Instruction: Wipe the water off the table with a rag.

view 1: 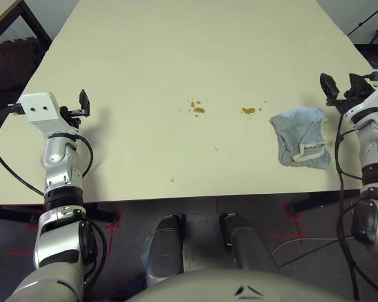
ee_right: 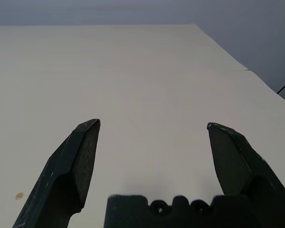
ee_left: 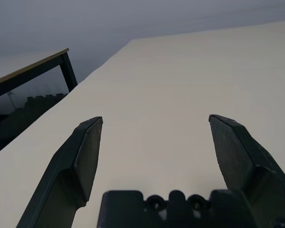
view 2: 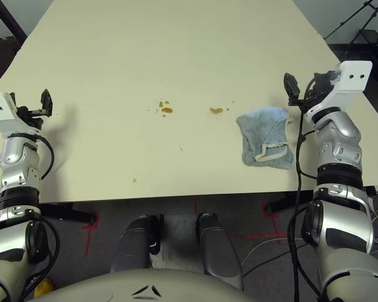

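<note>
Two small amber-brown blobs of water (view 1: 198,110) (view 1: 248,111) lie mid-table on the cream table (view 1: 176,50), with tiny droplets around them. To their right, near the front right corner, the crumpled blue-grey rag (view 1: 301,145) lies flat, its whitish hem facing the front edge. My right gripper (view 1: 341,85) hovers open just beyond the rag's far right side, holding nothing; its wrist view shows open fingers (ee_right: 80,156) over bare tabletop. At the table's left side my left gripper (view 1: 80,107) is open and holds nothing, far from the water, its fingers (ee_left: 85,152) spread.
A tiny tan fleck (view 1: 172,180) sits near the front edge. Another dark-framed table (view 1: 3,16) stands at the back left, and tripod legs (view 1: 372,25) at the back right. Black cables (view 1: 340,157) hang beside my right forearm.
</note>
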`<state>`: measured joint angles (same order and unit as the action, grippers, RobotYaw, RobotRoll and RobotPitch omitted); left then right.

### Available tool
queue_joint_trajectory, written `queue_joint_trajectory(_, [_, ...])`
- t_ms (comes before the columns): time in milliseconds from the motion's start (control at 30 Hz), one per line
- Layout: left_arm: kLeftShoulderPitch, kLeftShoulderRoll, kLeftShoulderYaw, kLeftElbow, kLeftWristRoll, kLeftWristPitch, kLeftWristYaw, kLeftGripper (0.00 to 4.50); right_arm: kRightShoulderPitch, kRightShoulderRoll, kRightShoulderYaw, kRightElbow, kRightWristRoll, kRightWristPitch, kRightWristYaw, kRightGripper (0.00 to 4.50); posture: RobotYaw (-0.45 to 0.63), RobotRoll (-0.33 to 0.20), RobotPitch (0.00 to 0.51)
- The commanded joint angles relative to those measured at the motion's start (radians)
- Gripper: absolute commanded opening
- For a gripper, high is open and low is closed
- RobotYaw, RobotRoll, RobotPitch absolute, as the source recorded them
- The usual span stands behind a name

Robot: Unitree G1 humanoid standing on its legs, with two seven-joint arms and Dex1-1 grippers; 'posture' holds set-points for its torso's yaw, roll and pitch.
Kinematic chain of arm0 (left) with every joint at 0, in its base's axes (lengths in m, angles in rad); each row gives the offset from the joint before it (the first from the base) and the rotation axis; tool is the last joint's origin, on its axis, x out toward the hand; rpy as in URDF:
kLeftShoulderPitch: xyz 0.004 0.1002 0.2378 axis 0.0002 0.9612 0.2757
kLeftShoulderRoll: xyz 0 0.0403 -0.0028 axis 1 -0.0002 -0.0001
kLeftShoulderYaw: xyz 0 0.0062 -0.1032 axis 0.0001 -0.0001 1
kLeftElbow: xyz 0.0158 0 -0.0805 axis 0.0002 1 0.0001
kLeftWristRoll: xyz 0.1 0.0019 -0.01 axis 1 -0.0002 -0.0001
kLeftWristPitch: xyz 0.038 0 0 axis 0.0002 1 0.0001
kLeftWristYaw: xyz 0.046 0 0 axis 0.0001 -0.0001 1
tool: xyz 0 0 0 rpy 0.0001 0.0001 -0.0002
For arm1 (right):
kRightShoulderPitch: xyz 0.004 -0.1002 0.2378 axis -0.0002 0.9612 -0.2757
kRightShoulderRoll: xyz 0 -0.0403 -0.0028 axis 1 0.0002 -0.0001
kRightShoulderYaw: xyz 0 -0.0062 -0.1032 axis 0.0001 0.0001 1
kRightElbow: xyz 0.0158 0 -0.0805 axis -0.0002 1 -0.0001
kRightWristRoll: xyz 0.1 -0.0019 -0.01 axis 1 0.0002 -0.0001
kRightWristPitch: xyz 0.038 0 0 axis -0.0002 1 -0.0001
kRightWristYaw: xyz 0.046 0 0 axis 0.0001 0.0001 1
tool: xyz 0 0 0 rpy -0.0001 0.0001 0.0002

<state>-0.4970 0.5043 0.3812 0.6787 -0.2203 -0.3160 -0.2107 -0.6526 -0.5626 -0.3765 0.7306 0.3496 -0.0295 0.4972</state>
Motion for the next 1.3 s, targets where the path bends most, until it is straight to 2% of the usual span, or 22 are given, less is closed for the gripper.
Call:
queue_joint_trajectory(33, [-0.003, 0.018, 0.011, 0.017, -0.016, 0.002, -0.027, 4.5, 0.03, 0.026, 0.005, -0.064, 0.002, 0.011, -0.015, 4.49, 0.02, 0.0, 0.158])
queue_joint_trajectory(233, [0.002, 0.017, 0.032, -0.012, -0.04, 0.004, -0.025, 4.5, 0.041, 0.047, 0.003, -0.11, 0.009, 0.021, -0.022, 4.49, 0.04, 0.0, 0.149])
queue_joint_trajectory(400, [0.034, 0.021, 0.029, -0.079, -0.09, 0.034, -0.121, 4.5, 0.052, 0.048, -0.001, -0.14, 0.016, 0.04, -0.025, 4.49, 0.06, 0.0, 0.145])
queue_joint_trajectory(567, [0.108, 0.034, -0.013, -0.264, -0.199, 0.169, -0.341, 4.5, 0.053, 0.038, -0.006, -0.126, 0.019, 0.044, -0.018, 4.49, 0.06, 0.0, 0.149])
queue_joint_trajectory(700, [0.18, 0.082, -0.083, -0.409, -0.271, 0.334, -0.538, 4.5, 0.052, 0.037, -0.005, -0.123, 0.017, 0.051, -0.018, 4.49, 0.05, 0.0, 0.151])
queue_joint_trajectory(833, [0.21, 0.129, -0.163, -0.499, -0.293, 0.483, -0.665, 4.5, 0.059, 0.031, -0.002, -0.139, 0.018, 0.077, -0.017, 4.49, 0.04, 0.0, 0.153])
queue_joint_trajectory(933, [0.21, 0.143, -0.196, -0.526, -0.29, 0.529, -0.722, 4.5, 0.067, 0.021, -0.003, -0.157, 0.023, 0.111, -0.01, 4.49, 0.04, 0.0, 0.155])
queue_joint_trajectory(1033, [0.207, 0.144, -0.21, -0.54, -0.292, 0.551, -0.763, 4.5, 0.075, 0.017, -0.033, -0.198, 0.078, 0.212, -0.015, 4.49, 0.02, 0.0, 0.158])
queue_joint_trajectory(1133, [0.192, 0.15, -0.227, -0.52, -0.277, 0.553, -0.804, 4.5, 0.104, -0.013, -0.059, -0.279, 0.152, 0.401, -0.014, 4.49, 0.01, 0.0, 0.16])
queue_joint_trajectory(1300, [0.16, 0.142, -0.23, -0.466, -0.246, 0.522, -0.823, 4.5, 0.195, -0.073, -0.035, -0.437, 0.205, 0.643, 0.009, 4.49, 0.0, 0.0, 0.162])
